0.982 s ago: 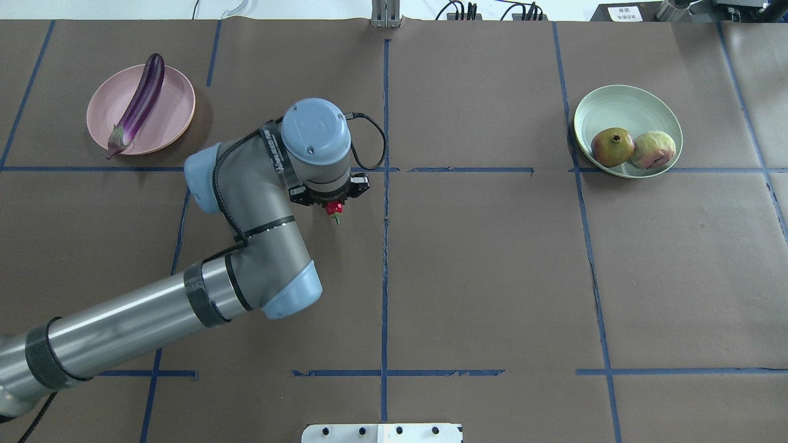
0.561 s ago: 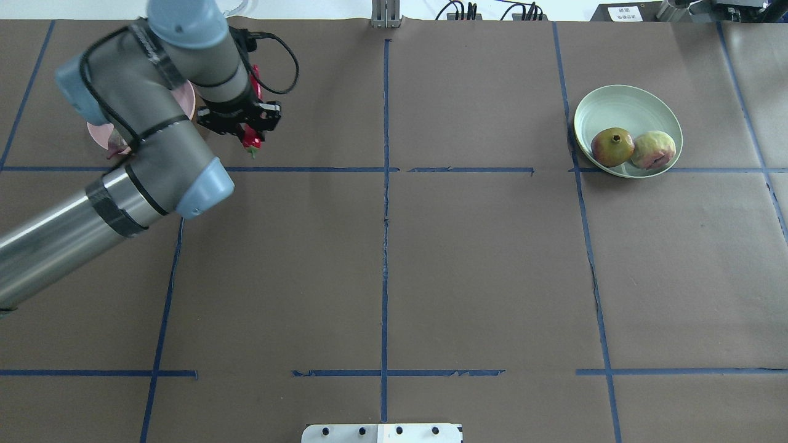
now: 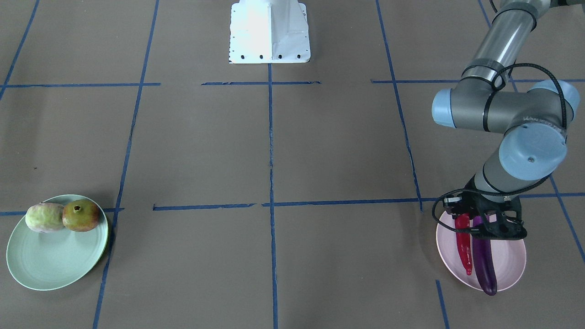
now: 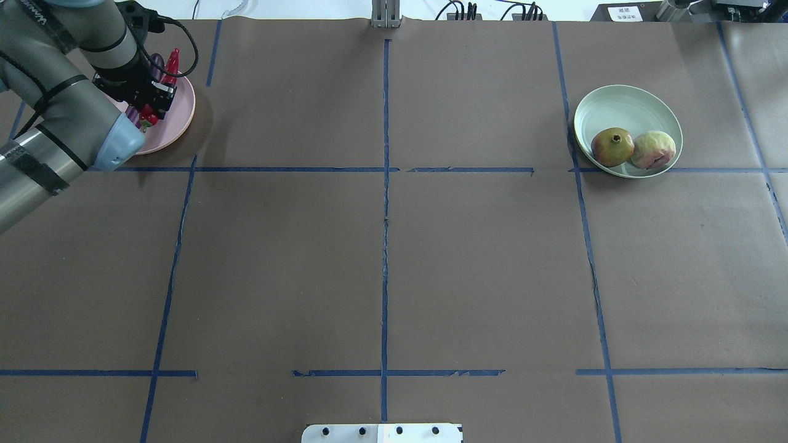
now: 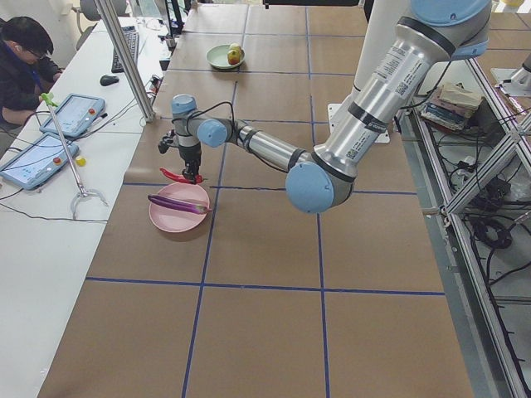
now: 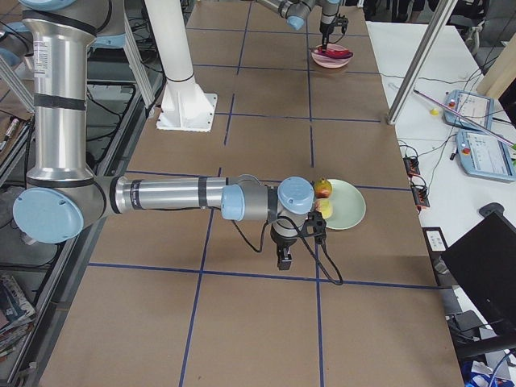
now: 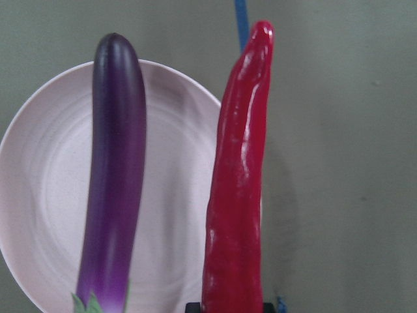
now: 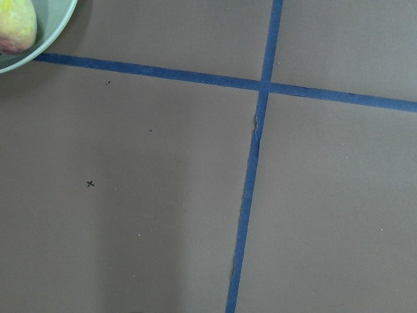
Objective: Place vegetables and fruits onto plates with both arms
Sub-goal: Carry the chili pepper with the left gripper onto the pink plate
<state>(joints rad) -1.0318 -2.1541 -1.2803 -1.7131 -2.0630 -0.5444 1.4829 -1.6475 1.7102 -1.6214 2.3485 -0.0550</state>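
Observation:
My left gripper (image 3: 485, 225) is shut on the red chili pepper (image 3: 464, 246) and holds it just above the pink plate (image 3: 513, 261), beside the purple eggplant (image 3: 485, 265) that lies on the plate. The left wrist view shows the chili (image 7: 238, 195) over the plate's (image 7: 176, 195) right rim, parallel to the eggplant (image 7: 114, 176). The pomegranate-like fruit (image 4: 612, 146) and the pale lumpy ball (image 4: 654, 149) lie on the mint green plate (image 4: 615, 104). My right gripper (image 6: 284, 260) hangs over bare table next to the green plate (image 6: 347, 208); it is open.
Brown paper with blue tape lines (image 4: 384, 215) covers the table. The white base block (image 3: 269, 32) stands at the robot's edge. An operator (image 5: 21, 62) sits at a side desk with tablets beyond the table's far side.
My left arm has swung from the table's middle to the far left with the chili in its grip and now holds it over the pink plate. The fruits have not moved.

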